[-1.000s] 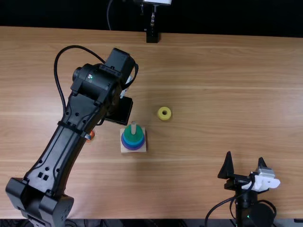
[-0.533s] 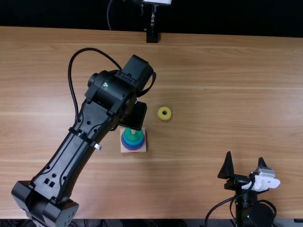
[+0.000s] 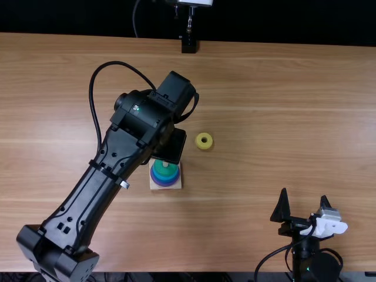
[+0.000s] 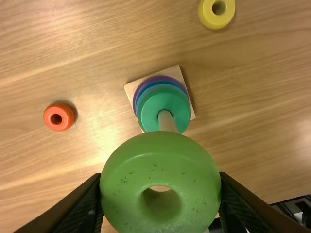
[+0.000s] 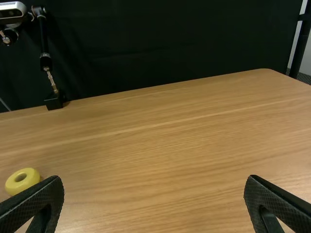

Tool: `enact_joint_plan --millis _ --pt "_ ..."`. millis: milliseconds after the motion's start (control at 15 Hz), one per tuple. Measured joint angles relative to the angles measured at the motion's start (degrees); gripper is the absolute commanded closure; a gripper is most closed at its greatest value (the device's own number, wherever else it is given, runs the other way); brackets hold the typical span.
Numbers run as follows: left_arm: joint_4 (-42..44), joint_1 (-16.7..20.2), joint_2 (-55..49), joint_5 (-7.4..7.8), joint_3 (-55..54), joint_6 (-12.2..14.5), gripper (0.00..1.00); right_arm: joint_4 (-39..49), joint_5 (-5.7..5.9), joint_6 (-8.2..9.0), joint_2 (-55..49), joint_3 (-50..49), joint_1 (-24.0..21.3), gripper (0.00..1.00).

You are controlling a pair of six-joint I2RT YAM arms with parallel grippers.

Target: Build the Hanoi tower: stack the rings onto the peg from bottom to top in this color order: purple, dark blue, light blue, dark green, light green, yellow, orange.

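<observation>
In the top view my left gripper (image 3: 170,145) is over the back part of the stack. The left wrist view has my left gripper (image 4: 160,194) shut on the light green ring (image 4: 160,162), above the table near the peg (image 4: 166,121). Around the peg lie a purple ring (image 4: 135,99), a dark blue ring, a light blue ring and, topmost, a dark green ring (image 4: 150,104). The orange ring (image 4: 59,117) and yellow ring (image 4: 216,13) lie on the table on opposite sides of the stack. My right gripper (image 3: 304,197) stands open at the near right.
The square wooden base (image 3: 158,187) sits left of the table's middle, with the yellow ring (image 3: 204,140) behind and right of it. A black stand (image 3: 188,46) is at the far edge. Bare wood (image 3: 282,117) stretches across the right side.
The left arm has swung rightward, from left of the stack to over its back part, slowing in the last half second. The right arm and the yellow ring have kept still.
</observation>
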Motion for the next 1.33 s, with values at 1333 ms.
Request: enact_joint_plan --millis 1333 --pt "1.16 -1.16 1.95 -0.02 -2.38 0.0 1.0 -0.02 0.02 0.0 0.0 -0.02 0.0 0.0"
